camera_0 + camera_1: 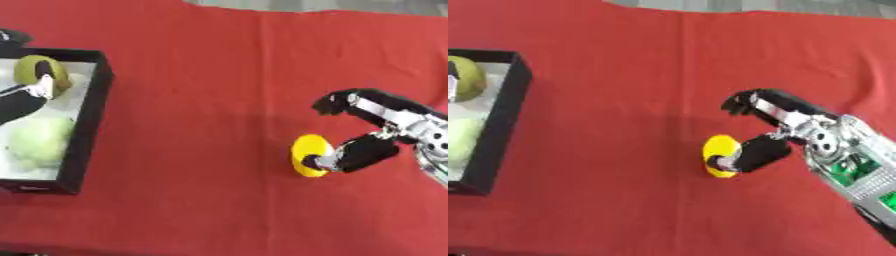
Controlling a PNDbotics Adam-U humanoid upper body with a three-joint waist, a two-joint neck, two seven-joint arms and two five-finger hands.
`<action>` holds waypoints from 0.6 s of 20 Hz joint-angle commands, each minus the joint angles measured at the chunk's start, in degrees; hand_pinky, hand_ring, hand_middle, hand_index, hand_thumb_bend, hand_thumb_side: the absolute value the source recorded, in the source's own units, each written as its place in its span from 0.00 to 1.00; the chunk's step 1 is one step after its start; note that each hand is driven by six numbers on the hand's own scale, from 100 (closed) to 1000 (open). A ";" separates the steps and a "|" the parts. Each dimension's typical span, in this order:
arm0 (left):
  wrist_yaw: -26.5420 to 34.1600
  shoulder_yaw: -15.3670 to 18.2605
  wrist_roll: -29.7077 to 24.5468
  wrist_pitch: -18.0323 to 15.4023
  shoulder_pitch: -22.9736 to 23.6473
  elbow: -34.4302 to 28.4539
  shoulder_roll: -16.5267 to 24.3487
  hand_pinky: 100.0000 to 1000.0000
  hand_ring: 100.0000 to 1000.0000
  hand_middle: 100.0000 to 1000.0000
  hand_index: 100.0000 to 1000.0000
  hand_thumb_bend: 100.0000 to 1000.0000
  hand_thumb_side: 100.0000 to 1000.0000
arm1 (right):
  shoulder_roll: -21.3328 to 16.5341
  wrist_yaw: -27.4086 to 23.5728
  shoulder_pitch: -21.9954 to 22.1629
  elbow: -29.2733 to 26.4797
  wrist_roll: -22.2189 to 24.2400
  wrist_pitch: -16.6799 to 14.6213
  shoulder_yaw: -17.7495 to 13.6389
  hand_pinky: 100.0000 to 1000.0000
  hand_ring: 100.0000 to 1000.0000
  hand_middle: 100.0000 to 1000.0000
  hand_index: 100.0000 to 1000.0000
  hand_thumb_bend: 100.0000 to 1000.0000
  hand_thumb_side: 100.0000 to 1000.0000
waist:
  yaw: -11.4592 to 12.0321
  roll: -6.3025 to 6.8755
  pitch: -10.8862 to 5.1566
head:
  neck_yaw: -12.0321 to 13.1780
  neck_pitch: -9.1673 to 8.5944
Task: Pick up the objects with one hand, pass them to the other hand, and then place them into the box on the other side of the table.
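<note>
Yellow disc [310, 154] sits mid-table on red cloth [201, 125], right hand [754, 150] open at its edge for pickup. Left hand [31, 92] open above box [87, 130], over green fruit [39, 70] already in it.

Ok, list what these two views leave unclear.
- Left hand: cut off by the left edge in the right eye view, so its place over the green fruit in the box is unreadable there.
- Yellow object: right hand covers its right side; contact is unclear.
- Pale green item: blurred, unidentifiable.
</note>
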 commanded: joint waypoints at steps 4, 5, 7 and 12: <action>-0.06 0.59 0.30 0.26 -0.36 -0.74 2.17 0.77 0.73 0.66 0.77 0.00 0.24 | -1.45 2.56 0.03 -0.53 5.51 4.83 -0.27 0.92 0.87 0.77 0.84 0.48 0.17 | 0.25 -0.10 -4.34 | -0.19 0.36; -0.06 0.59 0.32 0.24 -0.37 -0.74 2.13 0.77 0.73 0.66 0.76 0.00 0.24 | -1.49 2.93 0.24 -0.53 5.68 4.96 -0.32 0.92 0.87 0.77 0.84 0.49 0.17 | 0.29 -0.03 -4.30 | -0.27 0.36; -0.09 0.63 0.36 0.27 -0.33 -0.74 2.07 0.77 0.73 0.66 0.76 0.00 0.24 | -1.62 3.55 0.76 -0.53 5.92 5.12 -0.59 0.93 0.87 0.77 0.85 0.49 0.17 | 0.34 0.08 -4.25 | -0.35 0.36; -0.08 0.75 0.51 0.27 -0.30 -0.74 2.02 0.77 0.73 0.66 0.76 0.00 0.24 | -2.10 4.59 1.55 -0.53 6.92 5.24 -0.69 0.93 0.87 0.77 0.85 0.48 0.17 | 0.43 0.30 -4.23 | -0.50 0.36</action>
